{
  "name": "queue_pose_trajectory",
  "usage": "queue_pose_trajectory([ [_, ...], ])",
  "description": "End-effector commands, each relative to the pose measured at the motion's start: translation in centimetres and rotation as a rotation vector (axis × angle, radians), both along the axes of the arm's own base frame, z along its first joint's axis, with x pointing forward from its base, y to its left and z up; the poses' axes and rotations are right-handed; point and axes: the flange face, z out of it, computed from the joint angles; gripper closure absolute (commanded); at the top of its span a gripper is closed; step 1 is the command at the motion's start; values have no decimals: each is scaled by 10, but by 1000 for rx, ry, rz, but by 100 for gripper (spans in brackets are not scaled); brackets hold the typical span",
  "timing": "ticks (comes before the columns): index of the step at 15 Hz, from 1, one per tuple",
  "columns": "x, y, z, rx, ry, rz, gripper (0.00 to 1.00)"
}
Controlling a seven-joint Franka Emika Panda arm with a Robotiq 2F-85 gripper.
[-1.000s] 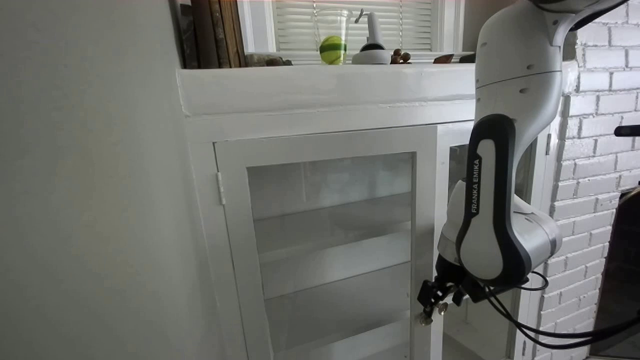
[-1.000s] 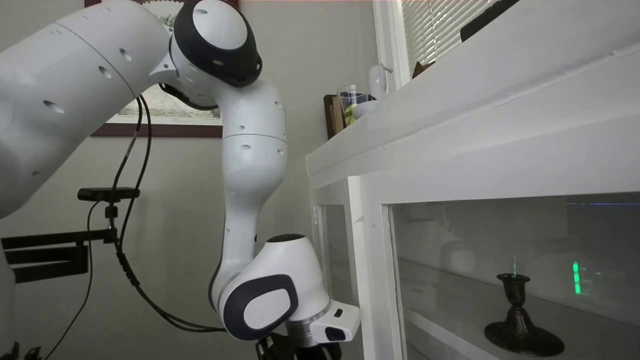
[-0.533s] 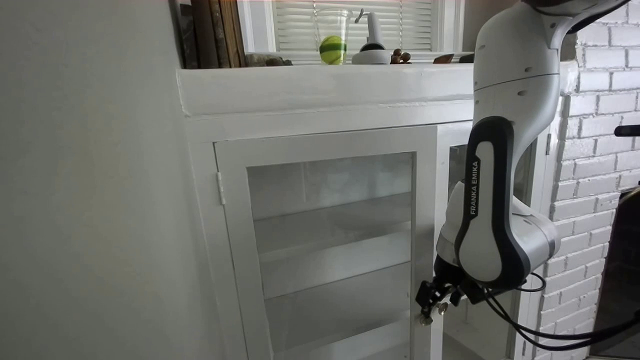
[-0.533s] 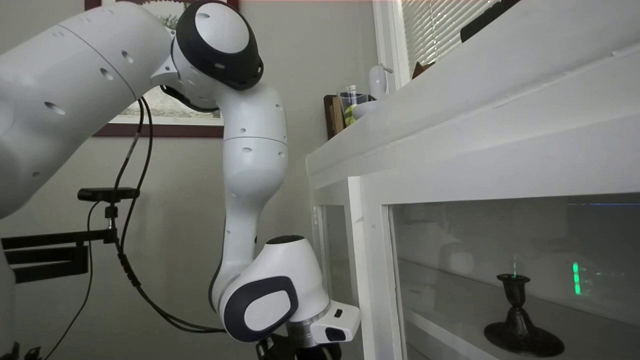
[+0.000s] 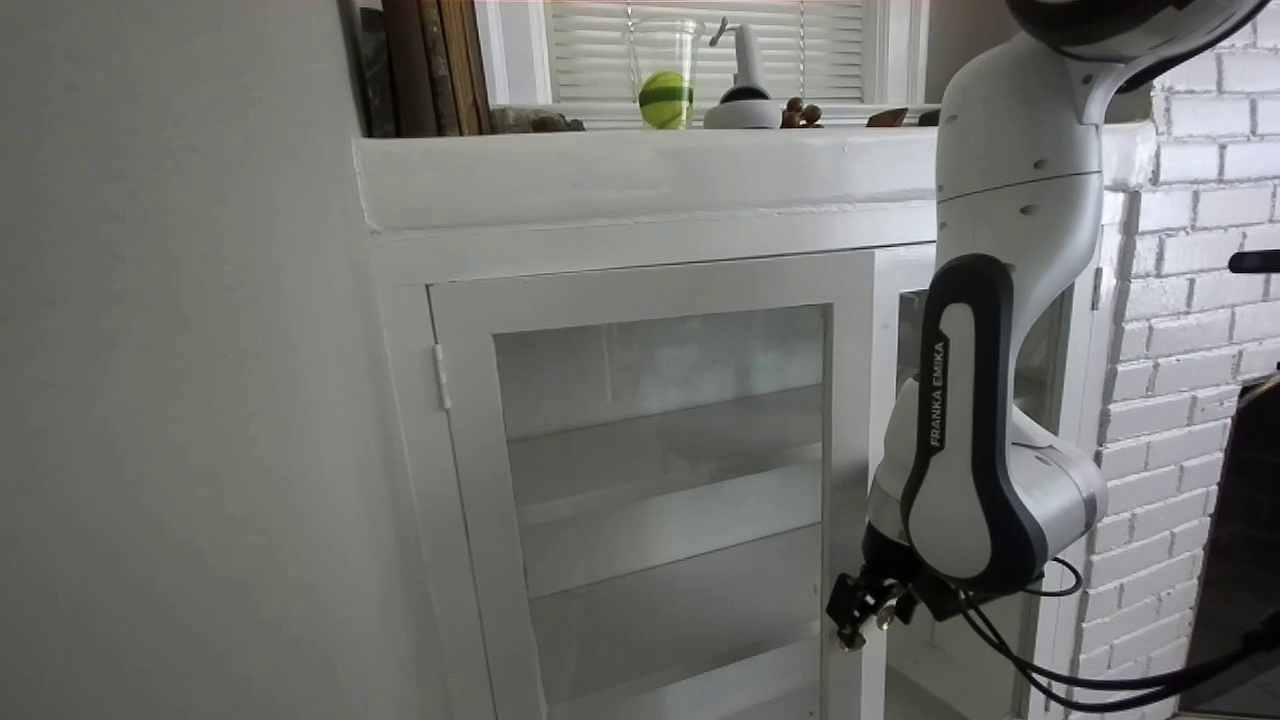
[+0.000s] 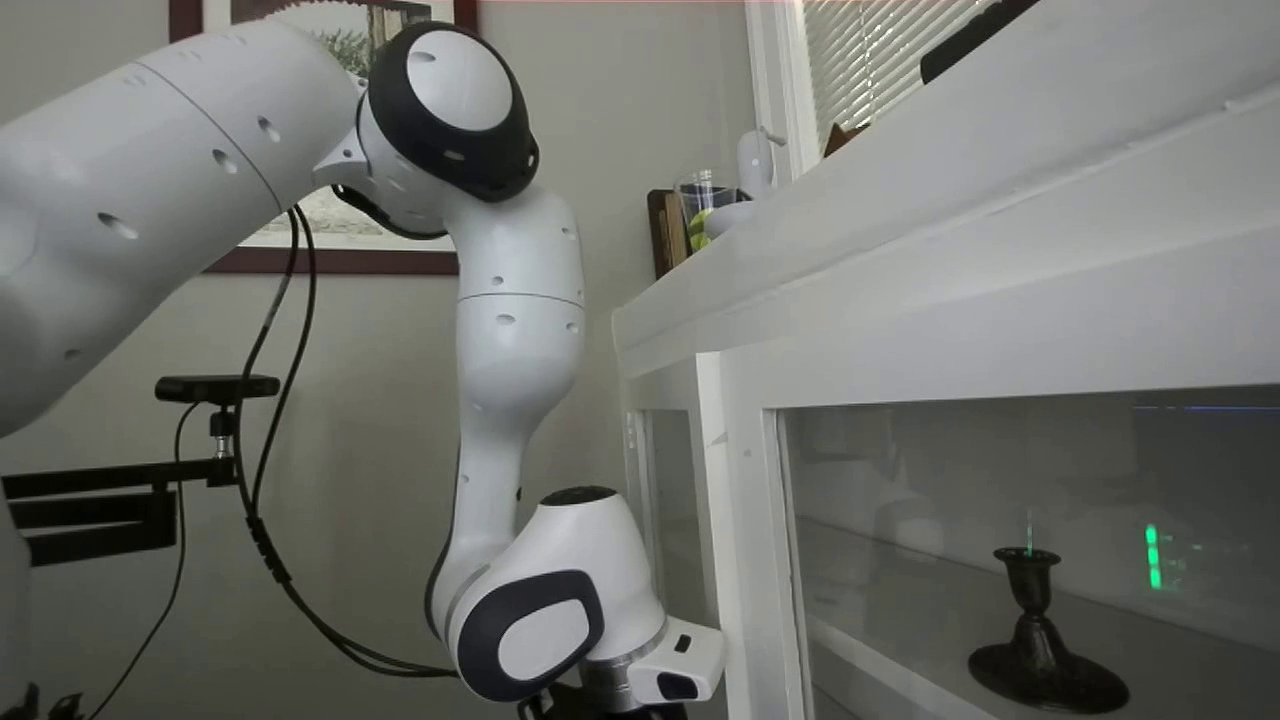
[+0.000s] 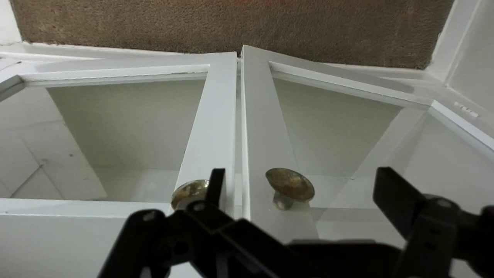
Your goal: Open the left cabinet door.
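You were in close! In an exterior view the left cabinet door (image 5: 655, 480) stood tall, long axis upright, looking closed or close to it, and your gripper (image 5: 879, 619) was low at its inner edge, fingers (image 5: 846, 598) parted. That slanting look gave no sure word on what lay between them.

Across to an exterior view with the arm (image 6: 520, 340) in front: the fingertips were cut off by the bottom edge, no help there. The left cabinet door lay beyond the arm, steeply foreshortened; nearer stood the right-hand door (image 6: 930, 480), a candlestick (image 6: 1040, 650) behind its glass.

Then the wrist view, the one that mattered! It stood upside down, carpet (image 7: 239, 27) at the top, so the left cabinet door was on that view's right. And there was its brass knob (image 7: 291, 185), between your widely spread fingers, nothing pinched, a little nearer the finger that overlapped the right-hand door's knob (image 7: 187, 193). Sideways, you looked lined up. Depth was the open question: whether the tips reached past the rim of the brass knob, you couldn't tell. The coming squeeze seemed to hang on that, and on the nearer finger slipping between the two knobs rather than fouling the neighbour.
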Motion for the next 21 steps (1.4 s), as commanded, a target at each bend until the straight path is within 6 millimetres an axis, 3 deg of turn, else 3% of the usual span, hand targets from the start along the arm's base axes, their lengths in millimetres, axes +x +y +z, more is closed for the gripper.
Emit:
queue_pose_trajectory([
  [1,6,-7,-15,-15,-1,-6,12],
  [4,10,-9,-19,-26,-8,-9,15],
  [10,17,-10,-24,-25,-30,-32,10],
  [12,20,-9,-26,-16,-34,-38,15],
  [17,23,-5,-30,0,-39,-46,42],
  [21,24,-3,-35,3,-36,-46,43],
])
